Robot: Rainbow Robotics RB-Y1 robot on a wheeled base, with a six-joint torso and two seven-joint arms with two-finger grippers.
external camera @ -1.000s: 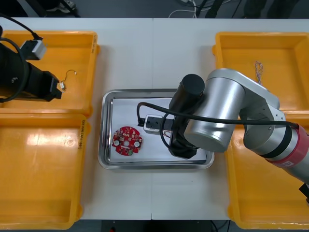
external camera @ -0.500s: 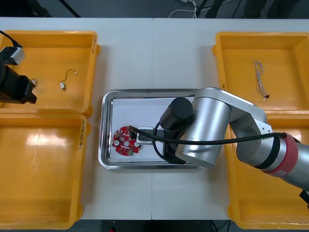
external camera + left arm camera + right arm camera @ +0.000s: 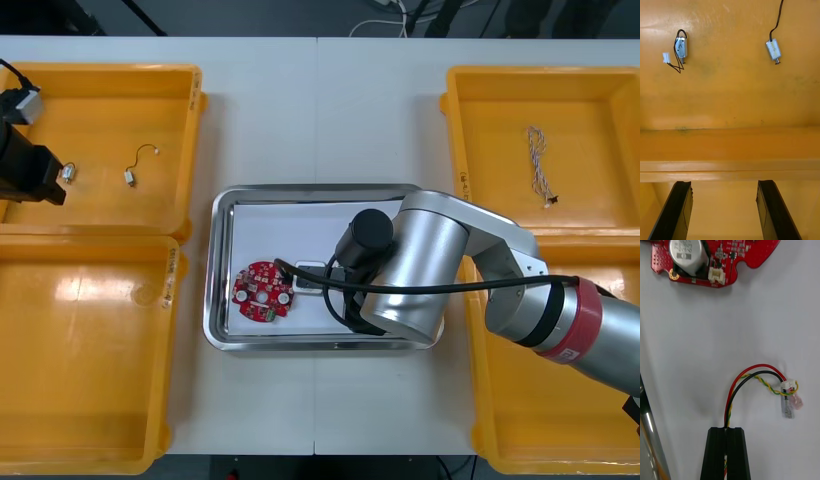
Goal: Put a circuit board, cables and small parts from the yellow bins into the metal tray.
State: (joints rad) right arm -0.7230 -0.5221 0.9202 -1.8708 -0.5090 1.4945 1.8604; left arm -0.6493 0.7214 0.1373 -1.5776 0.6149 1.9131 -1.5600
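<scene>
Here, the right gripper [image 3: 729, 430] pinches the red and yellow cable [image 3: 752, 379] over the tray [image 3: 218, 250], near the board [image 3: 264, 291]; the left gripper [image 3: 724, 184], fingers [image 3: 677, 210] apart, hangs over a yellow bin [image 3: 120, 72] holding 2 small metal parts [image 3: 681, 47].

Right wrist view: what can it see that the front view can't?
Right wrist view, not the front: a red and yellow cable pinched in the shut right tool, above the tray's white floor. Front view, not the wrist: the four bins, a whitish cable in the far right one, and the left tool over the far left one, beside small parts. Both: the board lying in the tray.
</scene>
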